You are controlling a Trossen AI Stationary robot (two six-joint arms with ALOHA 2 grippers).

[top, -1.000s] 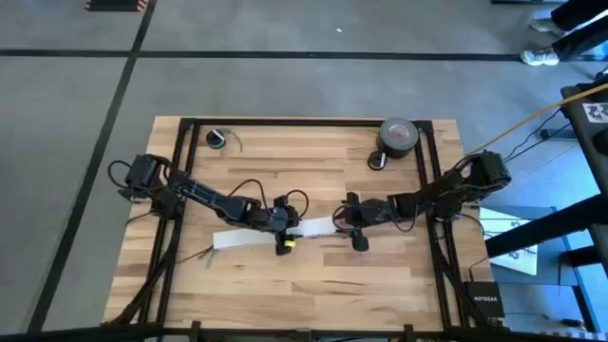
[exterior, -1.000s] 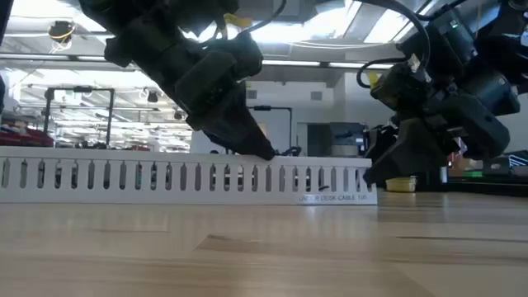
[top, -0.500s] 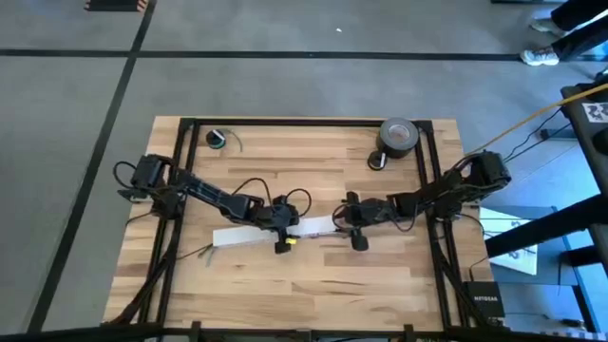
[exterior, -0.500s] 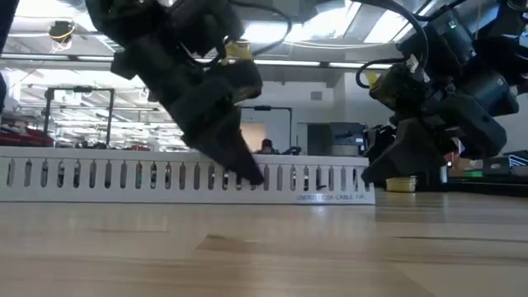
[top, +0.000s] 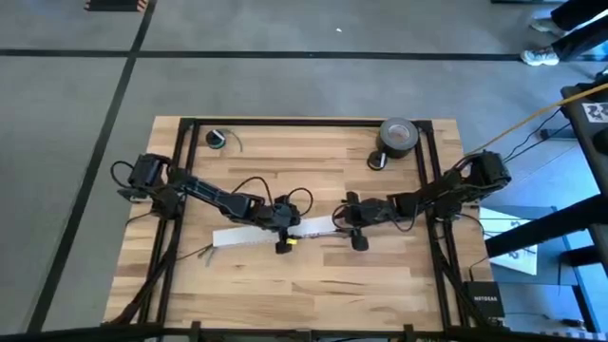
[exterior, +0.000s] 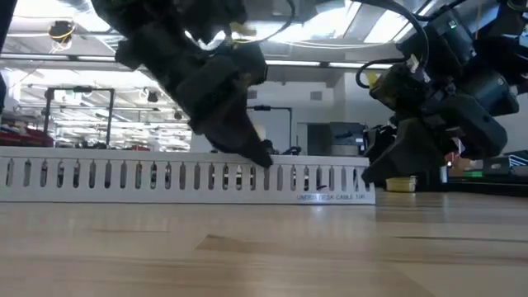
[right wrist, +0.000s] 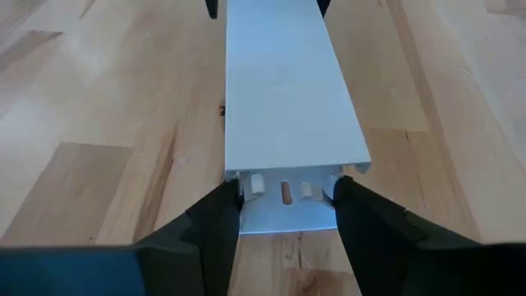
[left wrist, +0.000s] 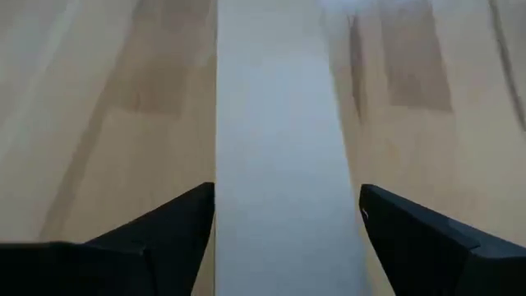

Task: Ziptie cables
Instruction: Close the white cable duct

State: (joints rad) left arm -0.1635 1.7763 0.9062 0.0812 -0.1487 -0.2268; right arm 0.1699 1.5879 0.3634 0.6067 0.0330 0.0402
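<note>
left gripper (left wrist: pixel 286 215) spread wide, straddling the white slotted duct (top: pixel 249 235) mid-table | right gripper (right wrist: pixel 286 205) clamped on the duct's end | cables and ziptie: can't spot either

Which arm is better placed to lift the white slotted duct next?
Probably the right: the right gripper has its fingers against both sides of the white duct at its end. The left gripper only straddles it, open.
</note>
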